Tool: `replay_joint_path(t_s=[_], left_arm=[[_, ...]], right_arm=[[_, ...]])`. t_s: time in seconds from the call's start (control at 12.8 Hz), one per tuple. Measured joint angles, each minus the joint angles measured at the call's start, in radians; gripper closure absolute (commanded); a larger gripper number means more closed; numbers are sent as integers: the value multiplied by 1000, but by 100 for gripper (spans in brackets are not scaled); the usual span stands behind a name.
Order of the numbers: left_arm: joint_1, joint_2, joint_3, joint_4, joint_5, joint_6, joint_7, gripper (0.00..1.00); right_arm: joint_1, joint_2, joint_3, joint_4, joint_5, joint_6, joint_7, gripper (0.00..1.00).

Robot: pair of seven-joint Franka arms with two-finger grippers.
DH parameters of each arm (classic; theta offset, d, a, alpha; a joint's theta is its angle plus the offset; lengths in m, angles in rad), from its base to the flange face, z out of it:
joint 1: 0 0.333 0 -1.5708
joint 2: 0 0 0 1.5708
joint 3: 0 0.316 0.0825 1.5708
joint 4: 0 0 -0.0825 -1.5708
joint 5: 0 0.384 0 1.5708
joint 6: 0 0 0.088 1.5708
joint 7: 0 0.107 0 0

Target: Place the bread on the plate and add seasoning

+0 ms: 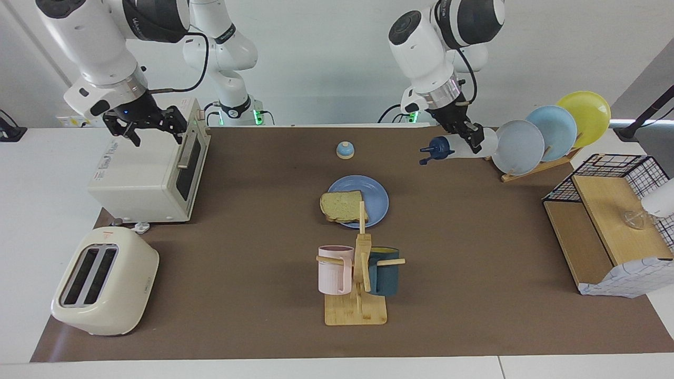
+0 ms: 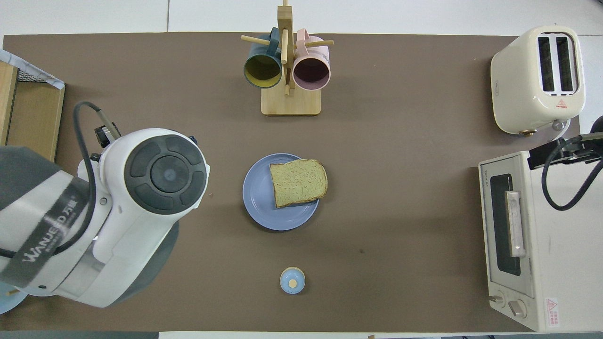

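Bread [image 1: 342, 206] lies on the blue plate [image 1: 375, 201], overhanging its rim toward the right arm's end of the desk [image 1: 474, 252]. Up in the air, the left gripper [image 1: 470, 136] pinches the seasoning bottle [image 1: 454, 147] sideways beside the plate rack [image 1: 532, 167]. Right gripper [image 1: 146, 125] hangs spread over the toaster oven [image 1: 147, 171].

Plain white wall [image 1: 326, 58] is sitting at the robots' end, a white tabletop [image 1: 47, 221] is wearing a brown mat [image 1: 474, 221], and soft even light is filling everything.
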Motion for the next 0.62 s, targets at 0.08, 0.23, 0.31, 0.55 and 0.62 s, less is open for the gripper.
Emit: replay_joint_path(t_s=[0.08,0.23,0.31,0.55,0.62], left_arm=[[20,-7,0,0,-39,25,-29,100],[60,-15,0,0,-117,77,-93,100],[89,-17,0,0,-171,107,-112,100],[188,-19,1,-1,-330,200,-122,100],[217,-19,1,-3,-376,226,-122,100]], right_arm=[[0,0,0,0,0,0,0,0],[0,0,0,0,0,0,0,0],[0,0,0,0,0,0,0,0],[0,0,0,0,0,0,0,0],[0,0,0,0,0,0,0,0]])
